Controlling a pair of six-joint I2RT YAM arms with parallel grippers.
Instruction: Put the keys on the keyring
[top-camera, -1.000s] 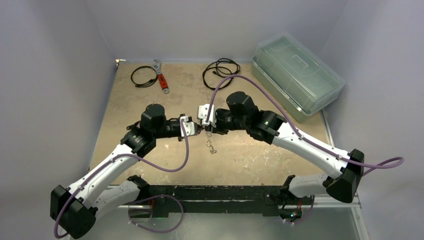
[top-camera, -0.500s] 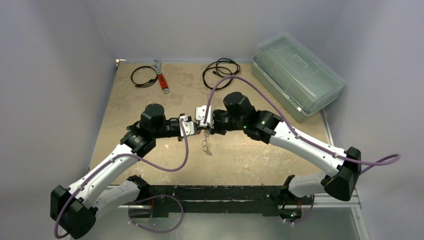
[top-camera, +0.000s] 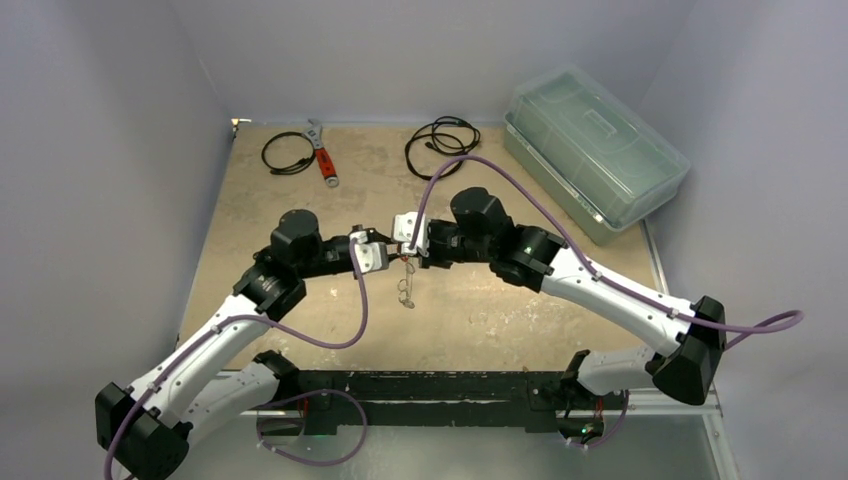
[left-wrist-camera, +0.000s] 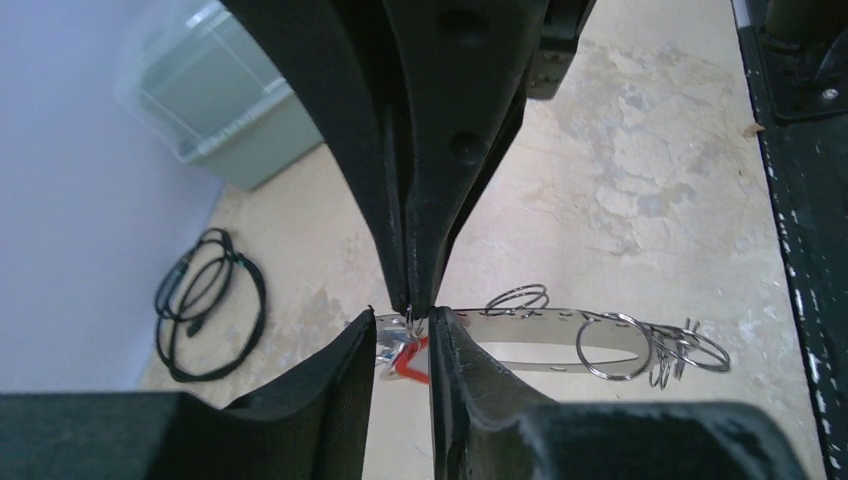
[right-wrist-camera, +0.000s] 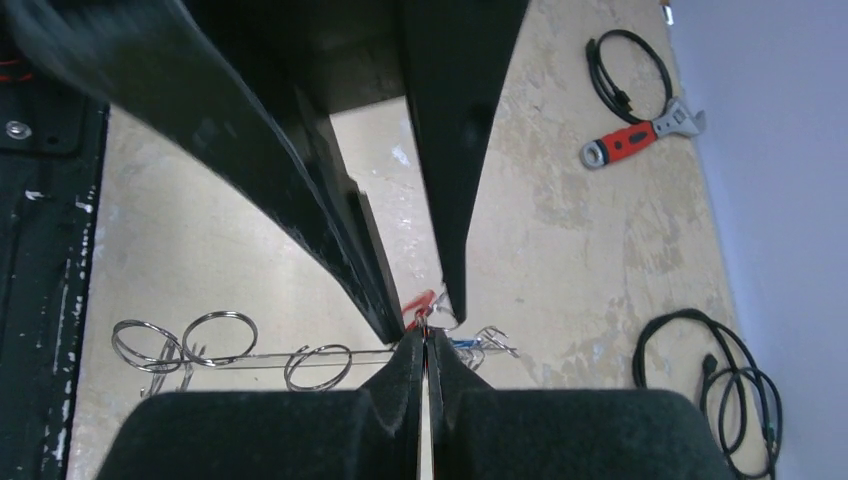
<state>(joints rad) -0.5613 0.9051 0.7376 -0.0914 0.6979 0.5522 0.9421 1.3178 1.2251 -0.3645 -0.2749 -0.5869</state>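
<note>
— Can you read any word, brand or number for me?

— No, you have nothing readable here. In the left wrist view, at the lower middle of the frame, the flat metal strip (left-wrist-camera: 560, 320) on the keyring (left-wrist-camera: 607, 348) carries a row of small marks. They are too blurred to tell letters from digits.

— And the red-handled wrench (top-camera: 321, 150), at the upper left of the top view?

— You see only colour on its handle, also in the right wrist view. There is no lettering that I can make out. The clear plastic box (top-camera: 595, 150) at the upper right is the same: it is too small in the frame to read anything on its lid.
</note>
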